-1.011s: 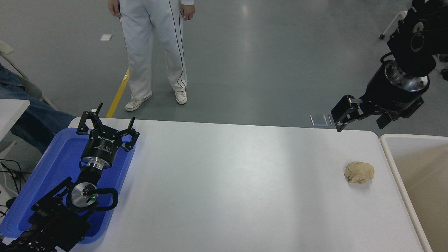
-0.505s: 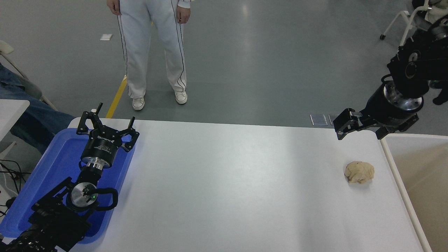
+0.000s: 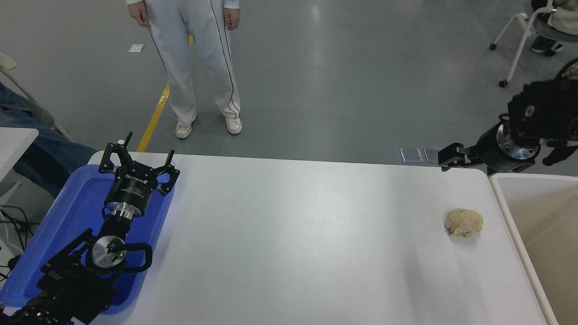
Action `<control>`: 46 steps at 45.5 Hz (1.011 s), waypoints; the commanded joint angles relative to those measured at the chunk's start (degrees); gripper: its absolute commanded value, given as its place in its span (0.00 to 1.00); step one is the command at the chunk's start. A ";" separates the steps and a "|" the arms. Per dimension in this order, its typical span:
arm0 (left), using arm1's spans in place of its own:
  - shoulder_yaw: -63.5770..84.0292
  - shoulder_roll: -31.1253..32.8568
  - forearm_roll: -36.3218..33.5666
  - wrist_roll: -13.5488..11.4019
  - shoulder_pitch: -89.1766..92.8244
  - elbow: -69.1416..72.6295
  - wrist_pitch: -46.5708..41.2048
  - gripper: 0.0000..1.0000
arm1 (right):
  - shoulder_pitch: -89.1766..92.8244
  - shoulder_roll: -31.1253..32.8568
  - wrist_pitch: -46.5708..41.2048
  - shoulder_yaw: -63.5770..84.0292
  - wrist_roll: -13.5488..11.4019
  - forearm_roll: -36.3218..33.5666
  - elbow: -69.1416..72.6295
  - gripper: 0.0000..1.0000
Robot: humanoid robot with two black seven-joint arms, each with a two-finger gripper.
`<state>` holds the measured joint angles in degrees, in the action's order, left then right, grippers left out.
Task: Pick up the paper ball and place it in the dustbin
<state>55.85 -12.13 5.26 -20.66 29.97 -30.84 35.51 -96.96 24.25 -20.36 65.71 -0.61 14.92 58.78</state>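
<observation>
The paper ball [image 3: 463, 222], a wrinkled tan wad, lies on the white table [image 3: 289, 234] near its right edge. The dustbin [image 3: 517, 234], with an off-white rim and beige inner walls, stands right of the table, close to the ball. My right gripper [image 3: 451, 159] hangs in the air over the table's far right corner, well behind and above the ball, pointing mostly down; it holds nothing that I can see. My left gripper [image 3: 137, 159] is parked open and empty over the blue tray [image 3: 76, 212] at the lower left.
A person in white trousers [image 3: 194, 63] stands on the grey floor beyond the table's far left side. A chair on wheels [image 3: 519, 40] stands at the top right. Another table's corner [image 3: 13, 140] and a seated person's leg show at the left edge.
My right arm has come down and swung to the right, and the gripper now points steeply down over the table's far right corner. The person has shifted their feet. The ball has not moved.
</observation>
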 commanded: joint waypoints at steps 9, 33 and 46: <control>-0.04 0.00 0.01 0.01 0.00 -0.01 -0.01 1.00 | 19.61 -0.26 2.79 -8.31 -0.01 0.29 -18.78 1.00; 0.05 0.00 0.01 0.01 0.00 -0.01 -0.01 1.00 | 32.36 -3.95 7.61 -12.97 -0.36 0.99 -29.07 1.00; 0.05 0.00 0.01 0.01 0.00 -0.01 -0.01 1.00 | 37.63 -5.53 16.40 -14.29 -0.36 0.99 -29.16 1.00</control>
<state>55.89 -12.13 5.27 -20.65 29.97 -30.84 35.51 -63.72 19.86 -9.70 52.90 -0.91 15.83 30.60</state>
